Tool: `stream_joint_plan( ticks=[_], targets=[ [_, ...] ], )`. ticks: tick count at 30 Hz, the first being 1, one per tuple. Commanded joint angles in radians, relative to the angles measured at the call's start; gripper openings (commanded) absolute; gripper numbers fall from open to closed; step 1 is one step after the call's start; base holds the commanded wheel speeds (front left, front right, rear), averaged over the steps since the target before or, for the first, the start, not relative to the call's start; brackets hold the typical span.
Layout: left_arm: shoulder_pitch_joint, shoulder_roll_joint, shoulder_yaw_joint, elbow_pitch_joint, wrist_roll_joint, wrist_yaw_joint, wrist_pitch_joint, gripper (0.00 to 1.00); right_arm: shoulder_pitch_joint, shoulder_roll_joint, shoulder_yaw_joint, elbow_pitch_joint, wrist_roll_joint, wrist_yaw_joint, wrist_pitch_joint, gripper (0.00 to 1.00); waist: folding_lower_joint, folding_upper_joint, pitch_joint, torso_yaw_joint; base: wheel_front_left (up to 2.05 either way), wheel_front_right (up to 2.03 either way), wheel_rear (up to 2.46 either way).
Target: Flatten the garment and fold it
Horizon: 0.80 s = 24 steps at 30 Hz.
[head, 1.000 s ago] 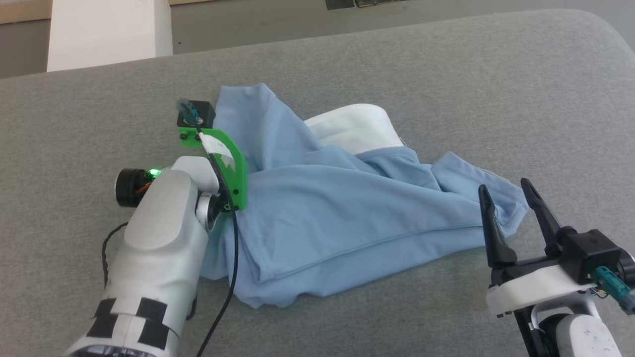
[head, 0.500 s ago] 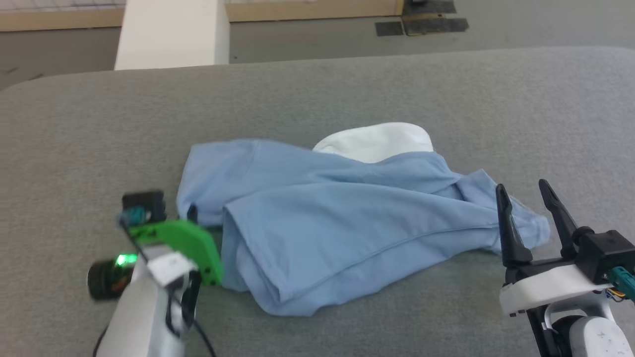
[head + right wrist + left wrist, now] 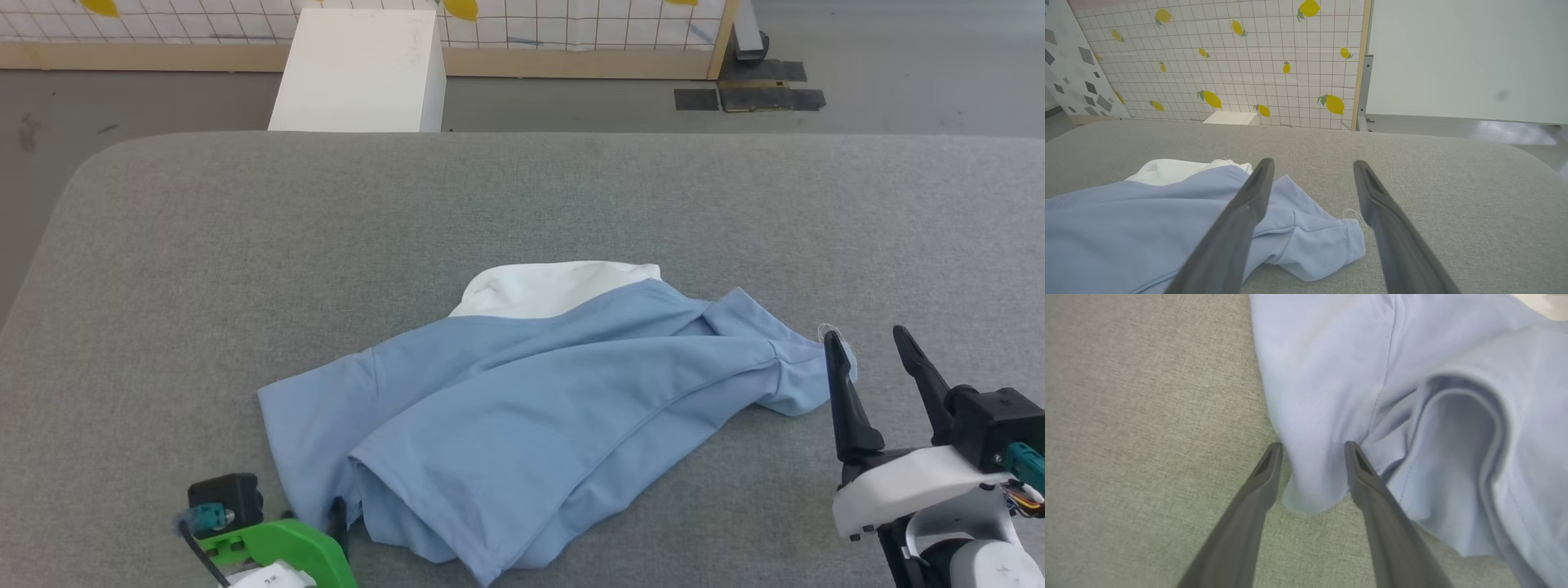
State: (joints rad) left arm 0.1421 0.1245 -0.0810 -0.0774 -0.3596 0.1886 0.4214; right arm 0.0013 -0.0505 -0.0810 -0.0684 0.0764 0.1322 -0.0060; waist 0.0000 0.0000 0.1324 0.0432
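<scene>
Fingers of the left gripper (image 3: 1310, 447) are parting again after tugging at the crumpled light blue cotton T-shirt with white neck panel (image 3: 522, 392), a cloth corner lying loose between them; flattening is only beginning. Right gripper (image 3: 864, 333) is hovering wide open and empty, a sleeve hem lying beside its inner jaw, bare grey padded table (image 3: 571, 196) stretching ahead.

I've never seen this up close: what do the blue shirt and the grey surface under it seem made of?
Shirt: soft matte knit, probably cotton; a fine pitted texture, stitched seams and limp folds show. Surface: matte grey woven cloth, flecked like upholstery; its rounded corners hint at padding, but that is unsure.
</scene>
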Motion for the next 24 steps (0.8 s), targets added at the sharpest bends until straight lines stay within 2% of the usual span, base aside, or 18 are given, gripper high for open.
stream_joint_plan(
  ticks=[1, 5, 11, 19, 24],
  targets=[
    [0.003, -0.001, 0.005, -0.011, -0.003, 0.008, -0.022, 1.0, 0.01, 0.0, -0.006, -0.007, 0.005, -0.002, 0.006, 1.0, 0.0, 0.0, -0.001, 0.002, 0.0, 0.0, 0.0],
    [-0.026, 0.005, 0.028, -0.03, 0.018, 0.007, -0.133, 1.0, 0.012, 0.0, -0.015, -0.015, 0.005, -0.002, 0.02, 1.0, 0.0, 0.0, -0.003, 0.005, 0.0, 0.0, 0.0],
    [-0.079, 0.073, 0.042, 0.006, 0.049, -0.045, -0.239, 1.0, 0.01, 0.0, -0.014, -0.029, 0.009, -0.002, 0.038, 1.0, 0.0, 0.0, 0.002, 0.01, 0.0, 0.0, 0.0],
    [-0.219, 0.195, 0.027, 0.159, 0.069, -0.14, -0.197, 1.0, -0.003, 0.0, 0.009, -0.038, 0.009, -0.002, 0.05, 1.0, 0.0, 0.0, 0.029, 0.004, 0.0, 0.0, 0.0],
    [-0.29, 0.224, -0.015, 0.253, 0.078, -0.185, -0.146, 1.0, -0.008, 0.0, 0.02, -0.036, 0.008, -0.002, 0.049, 1.0, 0.0, 0.0, 0.043, -0.009, 0.0, 0.0, 0.0]
  ],
)
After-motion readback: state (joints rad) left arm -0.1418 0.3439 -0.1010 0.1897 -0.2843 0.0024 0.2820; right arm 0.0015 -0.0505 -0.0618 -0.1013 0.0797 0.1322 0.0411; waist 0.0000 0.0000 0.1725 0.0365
